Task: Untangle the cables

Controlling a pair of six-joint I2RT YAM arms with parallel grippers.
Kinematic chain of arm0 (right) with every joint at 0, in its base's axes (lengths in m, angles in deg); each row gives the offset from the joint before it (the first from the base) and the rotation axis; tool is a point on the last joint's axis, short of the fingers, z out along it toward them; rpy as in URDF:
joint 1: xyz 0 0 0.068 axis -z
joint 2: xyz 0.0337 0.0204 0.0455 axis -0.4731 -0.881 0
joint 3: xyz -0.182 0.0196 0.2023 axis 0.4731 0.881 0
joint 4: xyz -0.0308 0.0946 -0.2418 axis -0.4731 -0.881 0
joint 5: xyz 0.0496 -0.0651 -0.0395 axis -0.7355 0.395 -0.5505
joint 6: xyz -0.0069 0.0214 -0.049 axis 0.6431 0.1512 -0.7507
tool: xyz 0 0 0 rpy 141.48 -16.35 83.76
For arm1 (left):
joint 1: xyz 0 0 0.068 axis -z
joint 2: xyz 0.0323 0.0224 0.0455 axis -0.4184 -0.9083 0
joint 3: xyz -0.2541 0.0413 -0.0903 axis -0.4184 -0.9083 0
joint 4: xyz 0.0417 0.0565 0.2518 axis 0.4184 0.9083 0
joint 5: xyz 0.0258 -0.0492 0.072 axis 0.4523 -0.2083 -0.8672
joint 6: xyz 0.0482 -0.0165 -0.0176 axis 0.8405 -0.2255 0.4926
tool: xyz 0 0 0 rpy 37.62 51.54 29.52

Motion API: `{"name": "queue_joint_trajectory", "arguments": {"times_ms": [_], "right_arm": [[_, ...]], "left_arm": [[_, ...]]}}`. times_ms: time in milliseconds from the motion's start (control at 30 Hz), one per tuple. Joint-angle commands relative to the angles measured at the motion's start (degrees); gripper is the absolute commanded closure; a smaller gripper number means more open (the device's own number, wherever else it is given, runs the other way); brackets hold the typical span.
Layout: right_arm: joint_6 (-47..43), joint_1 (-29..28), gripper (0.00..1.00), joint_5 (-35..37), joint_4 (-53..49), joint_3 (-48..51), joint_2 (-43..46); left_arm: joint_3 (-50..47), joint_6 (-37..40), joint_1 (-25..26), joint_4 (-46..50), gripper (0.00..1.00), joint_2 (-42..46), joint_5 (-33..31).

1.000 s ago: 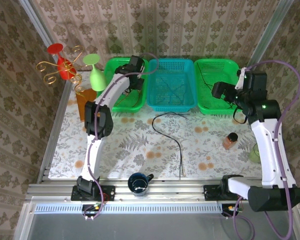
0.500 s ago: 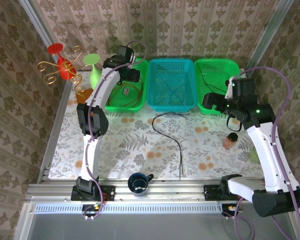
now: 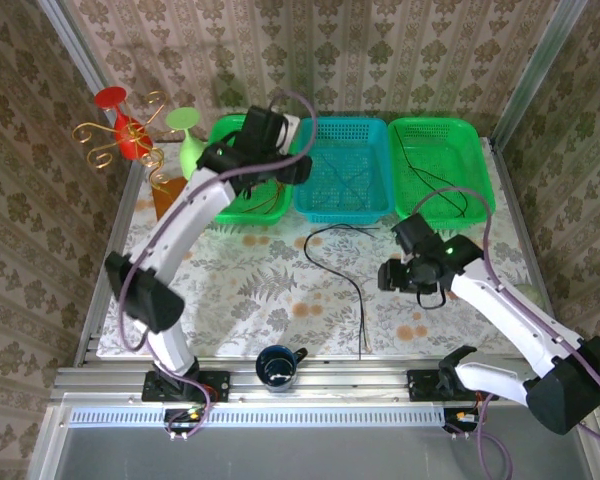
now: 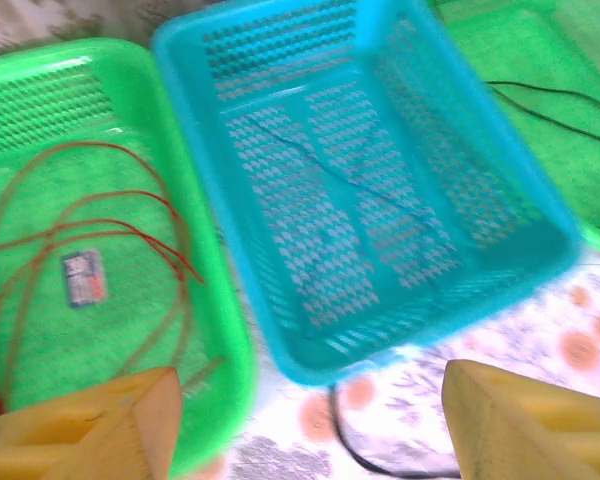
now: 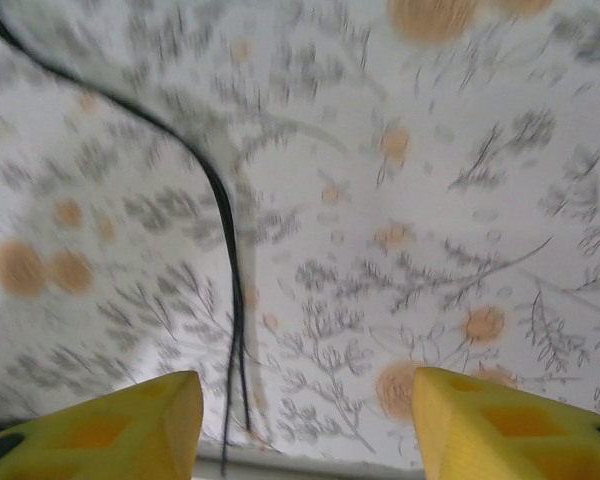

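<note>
A long black cable (image 3: 352,283) lies loose on the flowered table, curving from below the blue basket (image 3: 345,122) toward the near edge. A red-brown cable (image 4: 90,220) is coiled in the left green basket (image 4: 40,80). A thin blue cable lies in the blue basket (image 4: 400,60) and a thin black cable in the right green basket (image 3: 435,123). My left gripper (image 4: 310,430) hangs open over the seam between the left green and blue baskets, holding nothing. My right gripper (image 5: 305,420) hovers open above the table, with the black cable's (image 5: 225,230) end between its fingers, closer to the left finger (image 5: 110,425).
A dark mug (image 3: 278,365) stands at the near edge. At the back left are a red goblet (image 3: 115,110), a green goblet (image 3: 187,135), a gold wire stand and an orange box (image 3: 170,200). Bare table lies left of the loose cable.
My left gripper rose out of the left green basket, opened, and swung right toward the blue basket. My right arm left the right green basket and came down over the loose cable's near end.
</note>
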Motion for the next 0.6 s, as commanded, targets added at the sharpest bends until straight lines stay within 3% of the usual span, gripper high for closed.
{"name": "queue_joint_trajectory", "arguments": {"times_ms": [0, 200, 400, 567], "right_arm": [[5.21, -4.56, 0.47, 1.58, 0.35, 3.53, 0.75], [9.22, -11.62, 0.54, -0.62, 8.64, 11.7, -0.52], [9.77, -15.86, 0.56, -0.42, 14.53, 16.66, -3.1], [10.8, -18.39, 0.58, 0.18, 16.89, 18.03, -5.42]], "left_arm": [[-13.01, -7.61, 2.7, -8.83, 0.32, 6.69, -0.67], [-30.91, -18.56, 12.4, -19.24, 0.33, 14.95, -4.96], [-35.87, -21.97, 20.14, -19.9, 0.35, 15.22, -8.91], [-41.16, -27.19, 23.31, -21.09, 0.35, 18.06, -10.52]]}}
